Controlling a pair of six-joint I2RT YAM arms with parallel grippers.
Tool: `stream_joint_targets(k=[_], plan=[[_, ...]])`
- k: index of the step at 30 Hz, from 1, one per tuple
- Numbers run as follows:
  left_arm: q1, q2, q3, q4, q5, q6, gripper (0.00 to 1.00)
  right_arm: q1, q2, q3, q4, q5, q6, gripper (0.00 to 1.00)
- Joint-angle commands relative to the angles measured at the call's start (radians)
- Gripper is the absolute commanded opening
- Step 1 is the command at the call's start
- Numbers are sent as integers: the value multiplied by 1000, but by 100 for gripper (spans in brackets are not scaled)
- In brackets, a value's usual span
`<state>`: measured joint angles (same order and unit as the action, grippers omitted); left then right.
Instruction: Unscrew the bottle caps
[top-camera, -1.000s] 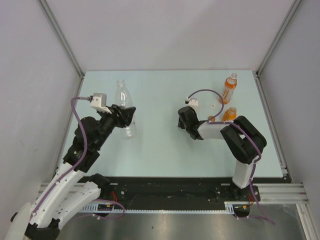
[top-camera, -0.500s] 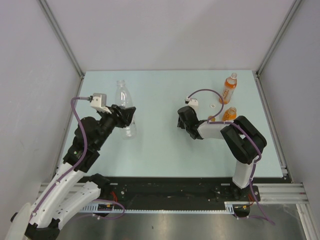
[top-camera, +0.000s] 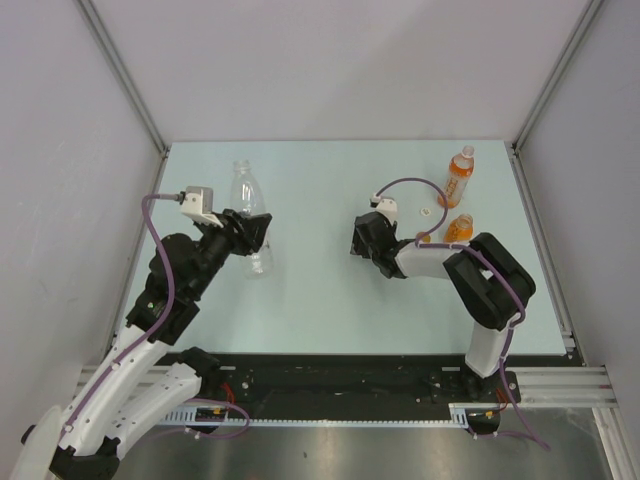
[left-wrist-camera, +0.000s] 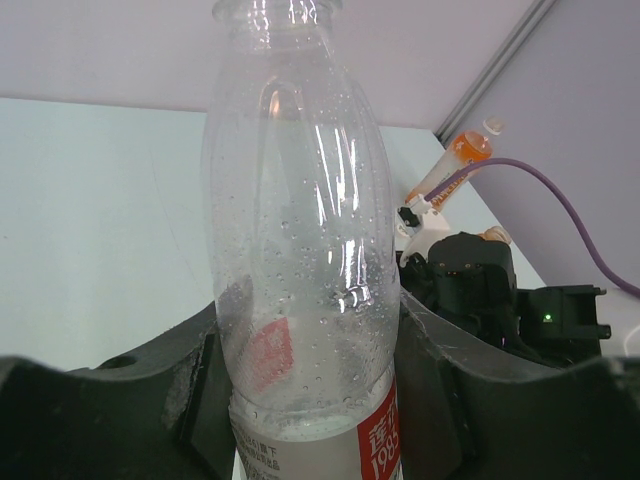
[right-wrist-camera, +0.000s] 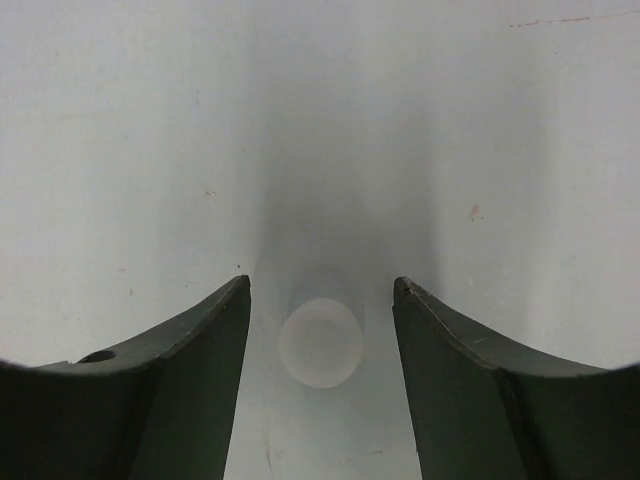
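We see a pale green table (top-camera: 310, 320) enclosed by plain grey walls (top-camera: 330, 60). Metal posts (top-camera: 122, 75) rise at its far corners, and we find the light even

We log two arms, left arm (top-camera: 165, 290) and right arm (top-camera: 490, 285): black joint housings, white link tubes. A purple cable (top-camera: 408, 181) loops along each. White camera block (top-camera: 197, 203) at left wrist. On the right gripper (right-wrist-camera: 320, 282), fingers (right-wrist-camera: 190, 380) dark, matte, curved inward.

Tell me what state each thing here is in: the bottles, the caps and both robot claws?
Left gripper: shut on clear colourless plastic bottle.
Right gripper: open, holding nothing.
Clear bottle: upright, its cap off.
Small whitish round cap: lying loose between the right gripper's jaws, untouched.
Tall orange labelled bottle: upright, cap off.
Short squat orange bottle: upright, cap state unclear.
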<state>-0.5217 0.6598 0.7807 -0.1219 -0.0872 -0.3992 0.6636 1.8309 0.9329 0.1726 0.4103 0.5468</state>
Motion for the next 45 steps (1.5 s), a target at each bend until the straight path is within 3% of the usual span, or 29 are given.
stream_joint_targets(k=[1, 7, 11, 15, 17, 18, 19, 22, 26, 45], plan=[[-8, -8, -4, 34, -11, 16, 7, 5, -70, -5, -120, -10, 25, 66], [-9, 15, 2, 38, 0, 20, 7, 7, -237, 90, -234, -15, 16, 71], [-8, 43, 2, 71, 41, 37, 7, 7, -437, 149, -263, -69, -13, 72], [-9, 84, -21, 192, 269, 57, 7, 5, -602, 147, -205, -223, -57, 72], [-8, 107, -34, 299, 496, 62, 7, 1, -653, 149, -183, -321, -57, 72], [-8, 142, -44, 338, 570, 40, 1, -2, -701, 149, -183, -361, -44, 72], [-9, 159, -50, 385, 721, 19, 0, -10, -722, 149, -151, -399, -33, 72], [-14, 236, -67, 553, 883, -64, 1, -38, -792, 147, -113, -577, 16, 72], [-21, 308, -25, 571, 972, -75, 1, -62, -858, 147, -73, -737, 64, 73], [-159, 379, 68, 447, 905, 54, 0, -67, -863, 149, -70, -890, 99, 73]])
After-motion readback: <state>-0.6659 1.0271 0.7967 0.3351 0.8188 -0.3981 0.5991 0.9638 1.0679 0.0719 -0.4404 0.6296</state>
